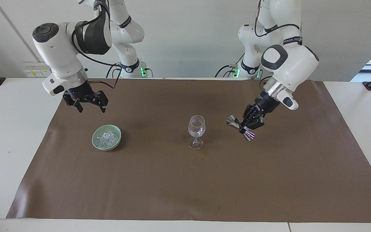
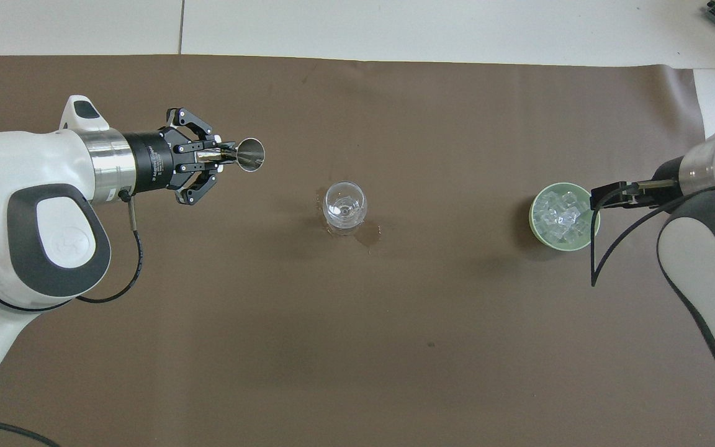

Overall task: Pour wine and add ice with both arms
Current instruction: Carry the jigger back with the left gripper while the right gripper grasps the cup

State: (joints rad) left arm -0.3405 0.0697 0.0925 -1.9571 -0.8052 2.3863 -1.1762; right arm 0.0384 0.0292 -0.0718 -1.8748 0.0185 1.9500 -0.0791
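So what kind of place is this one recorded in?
Most likely a robotics lab tabletop, not a real bar: two bench-mounted arms, a brown mat taped over a white table, and staged props, a wine glass and bowl of ice.

A matt brown paper-like sheet (image 1: 185,180) is spread over the smooth white table (image 1: 14,135). A polished, mirror-bright metal jigger (image 1: 239,127) is seen. Clear glossy glass is shown by the wine glass (image 1: 196,129); glassy clear ice (image 1: 107,138) is held in a smooth pale green glazed bowl (image 1: 118,132). Glossy white plastic covers the arms (image 1: 288,64).
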